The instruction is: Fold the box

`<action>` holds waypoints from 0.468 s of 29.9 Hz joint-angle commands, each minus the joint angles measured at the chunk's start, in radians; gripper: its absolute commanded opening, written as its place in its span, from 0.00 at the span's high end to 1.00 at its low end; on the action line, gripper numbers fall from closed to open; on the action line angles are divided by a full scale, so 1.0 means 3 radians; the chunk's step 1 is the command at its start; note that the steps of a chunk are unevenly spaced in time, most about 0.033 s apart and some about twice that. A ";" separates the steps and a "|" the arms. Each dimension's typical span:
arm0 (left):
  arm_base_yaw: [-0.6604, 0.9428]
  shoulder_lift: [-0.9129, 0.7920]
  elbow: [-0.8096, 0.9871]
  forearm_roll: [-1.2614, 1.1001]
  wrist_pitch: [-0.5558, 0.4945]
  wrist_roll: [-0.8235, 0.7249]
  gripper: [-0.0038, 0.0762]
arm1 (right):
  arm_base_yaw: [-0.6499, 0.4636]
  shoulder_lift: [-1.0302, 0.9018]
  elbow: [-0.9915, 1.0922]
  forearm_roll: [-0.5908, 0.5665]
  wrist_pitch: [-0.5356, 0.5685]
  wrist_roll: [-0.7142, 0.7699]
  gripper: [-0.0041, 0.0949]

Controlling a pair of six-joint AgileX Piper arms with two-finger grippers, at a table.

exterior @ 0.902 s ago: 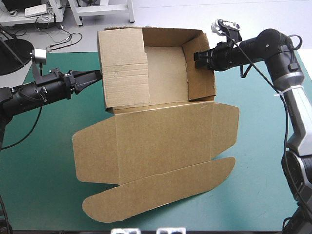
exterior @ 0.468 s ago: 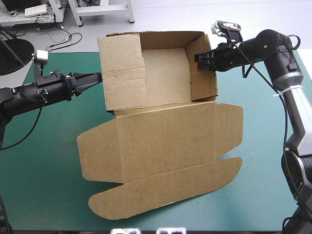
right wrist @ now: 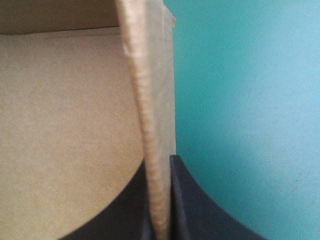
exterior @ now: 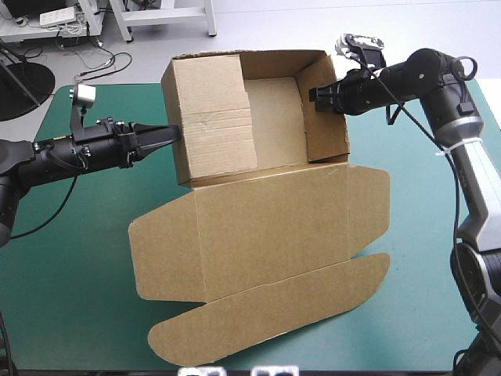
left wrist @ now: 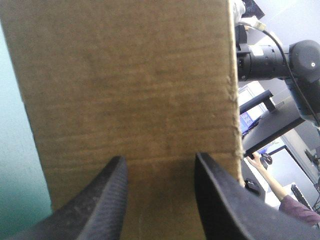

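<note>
The brown box (exterior: 266, 227) lies mid-table, its lid flat toward the near edge and its far walls raised into a tray. My left gripper (exterior: 174, 133) presses its tips against the outside of the left wall (exterior: 211, 125); in the left wrist view the black fingers (left wrist: 112, 192) stand apart, open, flat on the brown board (left wrist: 130, 75). My right gripper (exterior: 315, 95) is shut on the top edge of the right wall (exterior: 325, 117). In the right wrist view that wall's edge (right wrist: 150, 100) runs up from between the closed gripper (right wrist: 160, 167).
The teal-green cover (exterior: 70, 258) shows bare to the left and right of the lid. The lid's rounded tuck flap (exterior: 266, 321) reaches close to the table's near edge. The right arm (left wrist: 270, 52) shows beyond the box in the left wrist view.
My left gripper has moved right against the left wall, swinging it inward. The whole box has slid a little to the right. The right gripper keeps its hold.
</note>
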 commanded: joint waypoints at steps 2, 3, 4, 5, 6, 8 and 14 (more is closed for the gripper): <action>-0.0039 -0.0106 -0.0111 -0.0268 0.0253 -0.0008 0.53 | 0.0019 -0.0169 -0.0113 0.0136 -0.0176 0.0049 0.96; -0.0051 -0.0106 -0.0111 -0.0268 0.0253 -0.0008 0.53 | 0.0019 -0.0169 -0.0113 0.0136 -0.0176 0.0049 0.96; -0.0067 -0.0108 -0.0111 -0.0268 0.0253 -0.0008 0.53 | 0.0019 -0.0161 -0.0113 0.0131 -0.0183 0.0049 0.96; -0.0078 -0.0108 -0.0111 -0.0268 0.0253 -0.0008 0.53 | 0.0019 -0.0156 -0.0113 0.0131 -0.0183 0.0057 0.96; -0.0085 -0.0108 -0.0111 -0.0268 0.0253 -0.0008 0.53 | 0.0019 -0.0142 -0.0113 0.0129 -0.0183 0.0083 0.96; -0.0094 -0.0108 -0.0111 -0.0257 0.0253 -0.0008 0.53 | 0.0019 -0.0112 -0.0113 0.0129 -0.0183 0.0116 0.96; -0.0094 -0.0108 -0.0111 0.0039 0.0191 -0.0008 0.53 | 0.0027 -0.0098 -0.0113 0.0208 -0.0197 0.0105 0.96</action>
